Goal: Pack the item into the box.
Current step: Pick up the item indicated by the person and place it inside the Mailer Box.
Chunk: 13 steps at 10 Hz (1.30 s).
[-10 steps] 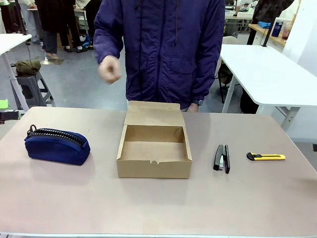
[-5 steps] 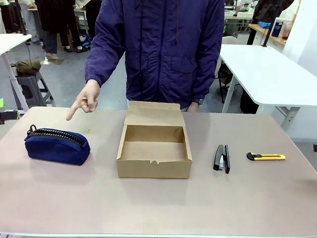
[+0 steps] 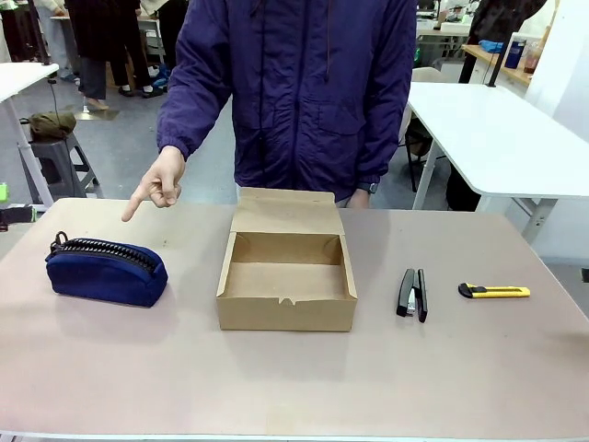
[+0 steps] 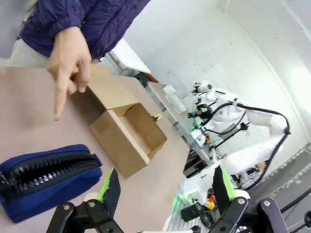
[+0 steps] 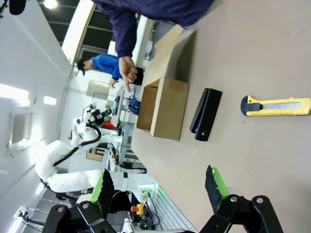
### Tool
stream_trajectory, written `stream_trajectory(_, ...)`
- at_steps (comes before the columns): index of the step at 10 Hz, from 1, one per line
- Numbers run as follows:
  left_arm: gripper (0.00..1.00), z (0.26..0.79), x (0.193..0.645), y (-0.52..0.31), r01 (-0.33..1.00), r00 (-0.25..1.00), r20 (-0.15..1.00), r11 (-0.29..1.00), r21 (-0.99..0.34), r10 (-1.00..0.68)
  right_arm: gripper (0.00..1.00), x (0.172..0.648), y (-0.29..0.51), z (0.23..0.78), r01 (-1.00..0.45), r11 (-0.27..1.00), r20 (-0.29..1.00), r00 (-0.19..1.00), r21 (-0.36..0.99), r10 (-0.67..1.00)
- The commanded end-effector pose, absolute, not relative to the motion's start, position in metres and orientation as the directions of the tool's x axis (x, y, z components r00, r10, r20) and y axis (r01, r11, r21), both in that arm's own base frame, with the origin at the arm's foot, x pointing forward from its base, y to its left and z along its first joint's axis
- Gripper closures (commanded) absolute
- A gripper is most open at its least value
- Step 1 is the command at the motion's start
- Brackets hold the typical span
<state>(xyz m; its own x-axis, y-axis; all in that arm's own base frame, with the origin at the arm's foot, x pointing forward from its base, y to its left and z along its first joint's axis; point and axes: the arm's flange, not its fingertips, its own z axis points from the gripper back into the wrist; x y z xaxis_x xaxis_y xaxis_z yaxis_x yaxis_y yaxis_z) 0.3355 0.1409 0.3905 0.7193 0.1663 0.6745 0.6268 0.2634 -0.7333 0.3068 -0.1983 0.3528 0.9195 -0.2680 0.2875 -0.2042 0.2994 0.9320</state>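
The item, a navy-blue zip pouch (image 3: 106, 269), lies on the table's left side, well apart from the box. The open brown cardboard box (image 3: 286, 281) stands mid-table with its lid flap folded back and nothing inside. A person's hand (image 3: 156, 189) hovers beyond the pouch, with the index finger pointing down at it. In the left wrist view my left gripper (image 4: 166, 187) is open and holds nothing, with the pouch (image 4: 46, 174) low on the left and the box (image 4: 126, 133) beyond it. My right gripper (image 5: 159, 187) is also open and holds nothing, looking across the table at the box (image 5: 165, 109).
A slim black stapler (image 3: 411, 294) and a yellow-and-black utility knife (image 3: 494, 291) lie right of the box. The person in a purple jacket (image 3: 313, 92) stands at the far edge behind the box. White tables and other people are farther back.
The person's hand went from a raised fist to a lowered, pointing finger above the pouch, then held there. Pouch, box and tools have not moved.
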Motion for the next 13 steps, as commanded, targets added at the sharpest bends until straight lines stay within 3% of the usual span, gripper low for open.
stream_trajectory(1, 0.00, 0.403, 0.346, 0.141, 0.695, 0.637, 0.768, 0.481, -0.535, -0.066, 0.00, 0.310, -0.198, 0.354, -0.225, 0.282, 0.305, 0.910, 0.933, -0.282)
stream_trajectory(4, 0.00, 0.451, 0.355, 0.134, 0.808, 0.451, 0.786, 0.567, -0.159, -0.422, 0.00, 0.310, -0.198, 0.354, -0.225, 0.282, 0.305, 0.910, 0.933, -0.282)
stream_trajectory(6, 0.00, 0.468, 0.350, 0.114, 0.902, 0.254, 0.675, 0.421, 0.092, -0.693, 0.00, 0.310, -0.198, 0.354, -0.225, 0.282, 0.305, 0.910, 0.933, -0.282)
stream_trajectory(9, 0.00, 0.475, 0.345, 0.070, 0.969, -0.026, 0.427, 0.082, 0.232, -0.904, 0.00, 0.310, -0.198, 0.354, -0.225, 0.282, 0.305, 0.910, 0.933, -0.282)
stream_trajectory(10, 0.00, 0.473, 0.346, 0.059, 0.975, -0.100, 0.332, -0.025, 0.223, -0.938, 0.00, 0.310, -0.198, 0.354, -0.225, 0.282, 0.305, 0.910, 0.933, -0.282)
stream_trajectory(13, 0.00, 0.468, 0.363, 0.021, 0.979, -0.162, 0.213, -0.130, 0.156, -0.964, 0.00, 0.310, -0.198, 0.354, -0.225, 0.282, 0.305, 0.910, 0.933, -0.282)
